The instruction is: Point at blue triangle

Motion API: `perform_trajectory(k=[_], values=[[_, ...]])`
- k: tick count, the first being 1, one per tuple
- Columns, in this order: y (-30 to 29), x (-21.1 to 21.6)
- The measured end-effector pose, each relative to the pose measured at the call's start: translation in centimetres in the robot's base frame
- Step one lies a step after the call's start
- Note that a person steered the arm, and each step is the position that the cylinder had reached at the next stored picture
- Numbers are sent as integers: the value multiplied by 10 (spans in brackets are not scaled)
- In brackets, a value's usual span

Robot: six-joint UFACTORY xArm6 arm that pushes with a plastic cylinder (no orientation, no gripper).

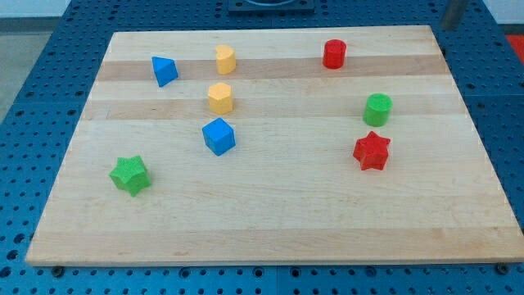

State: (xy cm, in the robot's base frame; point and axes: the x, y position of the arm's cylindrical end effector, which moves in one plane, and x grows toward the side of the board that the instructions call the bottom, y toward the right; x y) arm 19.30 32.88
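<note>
You see the blue triangle (164, 70) at the bench's (270, 221) upper left, left of two yellow blocks; my tip is showing at the view's top right edge

On your bench (270, 221): two yellow blocks near the view's top left of centre, one (225, 59) above the other (219, 97). Blue cube (219, 136) just below them. Green star (130, 174) at lower left. Red cylinder (333, 54) at top right; green cylinder (377, 109) and red star (372, 151) close together at right.
</note>
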Motion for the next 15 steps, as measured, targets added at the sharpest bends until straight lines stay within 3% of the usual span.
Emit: perform_trajectory(k=[7, 12, 13, 15], values=[[-35, -2], [-286, 1], [-368, -1], [-422, 4]])
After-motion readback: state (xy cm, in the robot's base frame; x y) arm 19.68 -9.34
